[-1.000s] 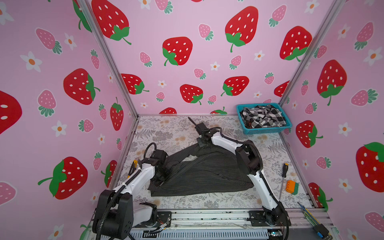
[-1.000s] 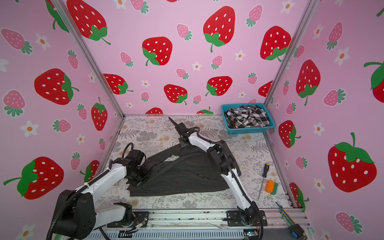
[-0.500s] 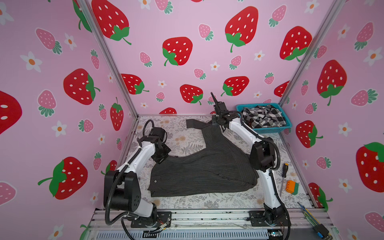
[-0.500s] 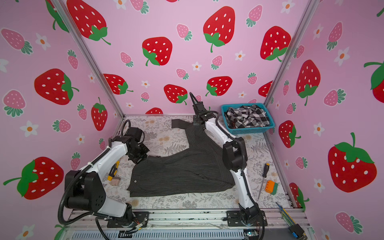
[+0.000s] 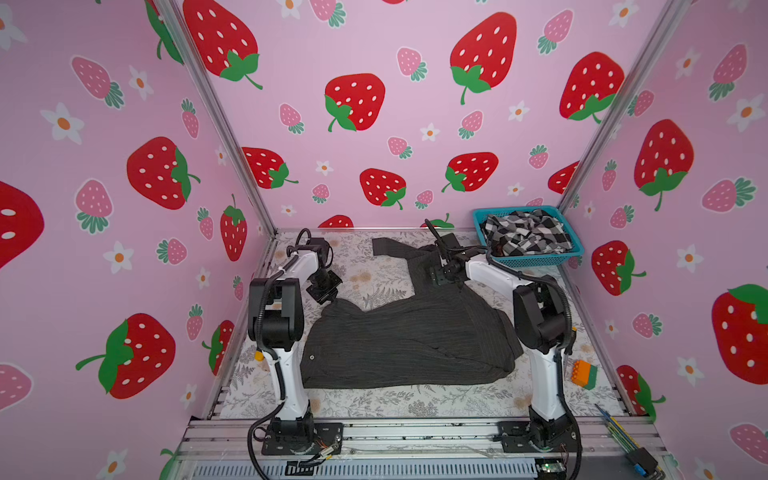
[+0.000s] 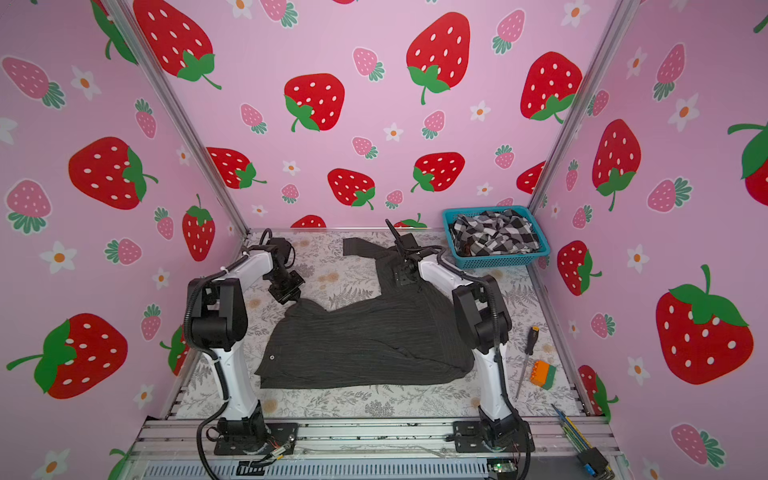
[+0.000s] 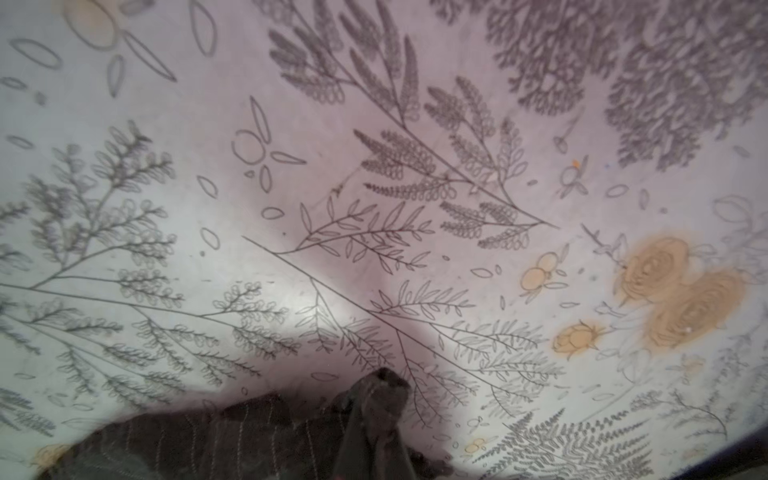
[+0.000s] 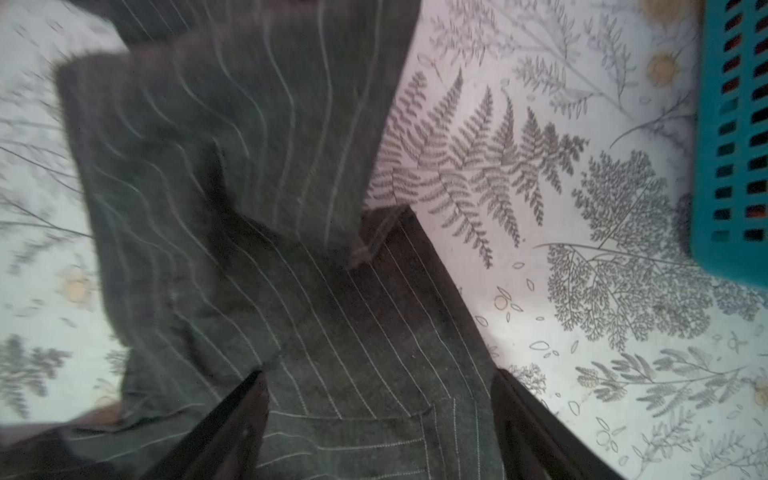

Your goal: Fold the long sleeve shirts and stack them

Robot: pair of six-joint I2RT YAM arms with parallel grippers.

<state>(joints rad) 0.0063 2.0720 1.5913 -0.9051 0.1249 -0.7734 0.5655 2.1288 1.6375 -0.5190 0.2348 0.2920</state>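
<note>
Left gripper (image 5: 323,289): jaws closed tight, pinching a bunched corner of the grey shirt (image 5: 407,336), as the left wrist view is showing at (image 7: 374,415); it is sitting at the shirt's far left corner, low over the mat (image 5: 374,401). Grey shirt: pinstriped, lying spread over the middle of the mat in both top views, with its near hem running straight across the front and a button showing near the front left corner. Sleeve (image 5: 390,247): reaching away from the body of the shirt toward the back wall, lying flat on the mat. Right gripper (image 5: 442,276): hovering over the shirt where the sleeve is joining it; in the right wrist view its fingers (image 8: 232,415) are standing far apart with striped cloth lying beneath them and nothing gripped. Basket (image 5: 536,261): teal, sitting in the far right corner and holding the checked shirt (image 5: 525,235), which is lying crumpled inside. Screwdriver (image 6: 525,357) and orange-and-green block (image 6: 542,374): lying near each other on the mat at the right edge, apart from both shirts.
</note>
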